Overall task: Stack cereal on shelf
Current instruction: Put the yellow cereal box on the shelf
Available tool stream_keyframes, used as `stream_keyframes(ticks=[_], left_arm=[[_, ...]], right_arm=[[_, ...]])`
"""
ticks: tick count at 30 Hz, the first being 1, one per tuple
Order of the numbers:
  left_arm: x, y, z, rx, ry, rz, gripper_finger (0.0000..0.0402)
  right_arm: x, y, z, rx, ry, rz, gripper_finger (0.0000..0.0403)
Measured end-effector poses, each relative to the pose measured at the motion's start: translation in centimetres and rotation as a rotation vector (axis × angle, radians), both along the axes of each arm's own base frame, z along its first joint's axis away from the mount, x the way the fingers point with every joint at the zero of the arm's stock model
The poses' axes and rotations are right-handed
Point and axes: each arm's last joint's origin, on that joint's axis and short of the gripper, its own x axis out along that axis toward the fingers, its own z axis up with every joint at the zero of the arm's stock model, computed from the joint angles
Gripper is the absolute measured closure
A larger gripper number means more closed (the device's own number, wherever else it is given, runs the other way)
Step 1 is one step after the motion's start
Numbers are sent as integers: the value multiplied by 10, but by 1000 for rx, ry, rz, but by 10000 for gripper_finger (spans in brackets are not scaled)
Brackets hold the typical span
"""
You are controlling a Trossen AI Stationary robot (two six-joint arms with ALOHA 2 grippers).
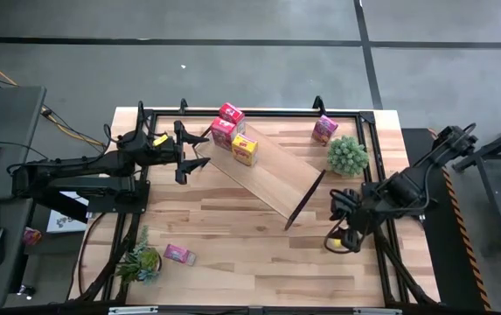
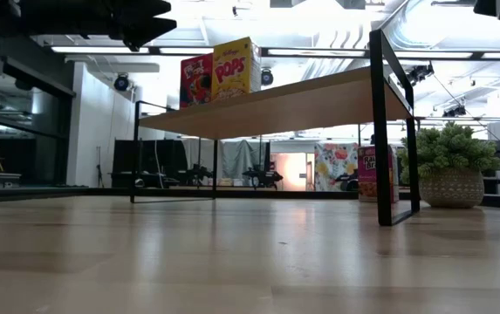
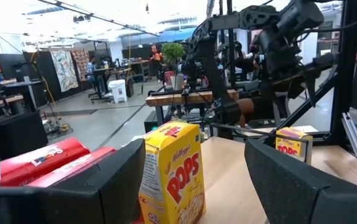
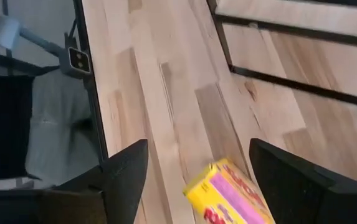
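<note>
While the shelf (image 1: 263, 171) sits diagonally across the middle of the table (image 1: 233, 262), you have three boxes on its far-left end: two red cereal boxes (image 1: 226, 122) and a yellow Pops box (image 1: 244, 150) standing just beside them. Your left gripper (image 1: 193, 151) hovers right at that end of the board, fingers spread wide and gripping nothing; its wrist view looks straight between them at the yellow box. Over on the right, your right gripper (image 1: 336, 229) hangs above the tabletop near the shelf's lower end frame, fingers also spread apart, with a yellow-and-pink box (image 4: 231, 196) showing between them, standing upright. You've got one pink box (image 1: 324, 129) standing at the back next to the potted plant (image 1: 347, 155), and another pink box (image 1: 178, 254) lying near the front-left plant (image 1: 141, 260).
</note>
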Motion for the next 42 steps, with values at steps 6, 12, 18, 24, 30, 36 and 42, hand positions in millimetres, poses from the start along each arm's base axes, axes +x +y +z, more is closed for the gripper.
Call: stream_keyframes(ticks=[6, 12, 18, 24, 30, 36, 42], left_arm=[[0, 0, -2, -5, 18, 0, 135], [0, 0, -2, -6, 20, 0, 135], [0, 0, -2, 3, 22, 1, 135], [2, 1, -4, 2, 34, 1, 135], [7, 3, -10, -8, 67, 16, 135], [14, 5, -16, 20, 104, 35, 135], [17, 6, -17, 23, 99, 36, 135]], right_arm=[[-2, 7, -9, -45, 70, 19, 130], [6, 29, -28, -59, 312, 110, 130], [14, 44, -33, -205, 482, 208, 130], [25, 52, -33, -329, 451, 283, 130], [24, 52, -40, -335, 489, 292, 130], [24, 52, -40, -334, 487, 292, 130], [24, 53, -40, -388, 449, 331, 130]])
